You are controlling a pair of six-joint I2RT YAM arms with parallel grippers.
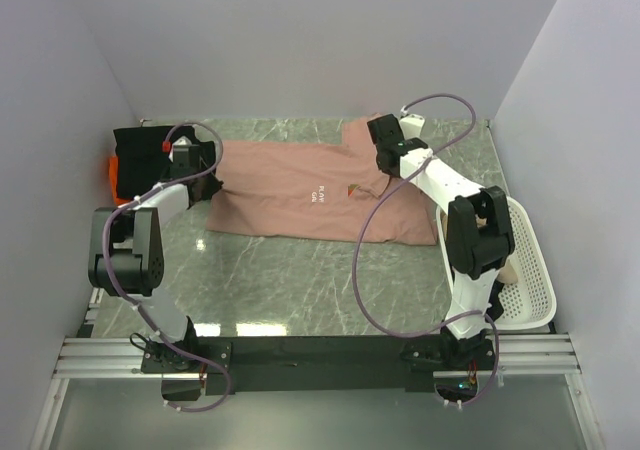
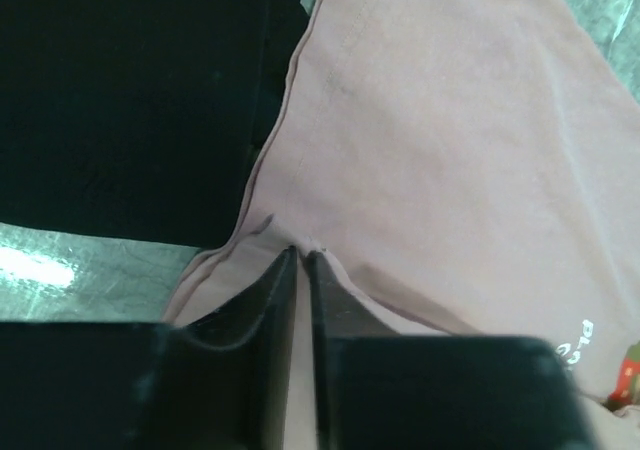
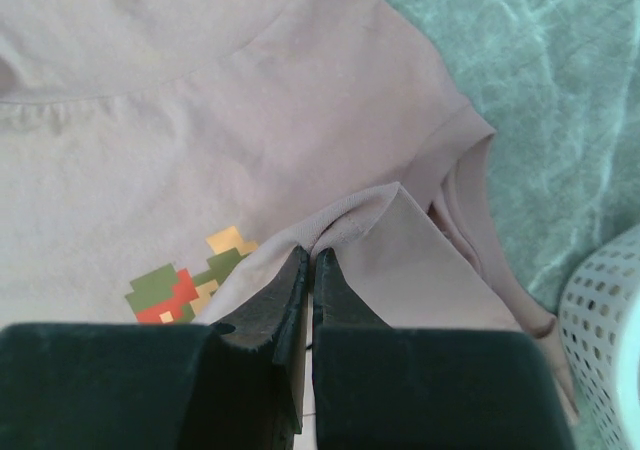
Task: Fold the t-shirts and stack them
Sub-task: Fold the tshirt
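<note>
The dusty-pink t-shirt lies spread across the middle of the table, its pixel-art graphic facing up. My left gripper is shut on the shirt's left edge. My right gripper is shut on a raised fold of pink cloth near the shirt's right end, beside the sleeve. The black t-shirt lies at the far left on top of the orange one; the black one also fills the left of the left wrist view.
The white mesh laundry basket stands at the table's right edge beside the right arm and shows in the right wrist view. Grey walls close in the left, back and right. The marble tabletop lies bare in front of the shirt.
</note>
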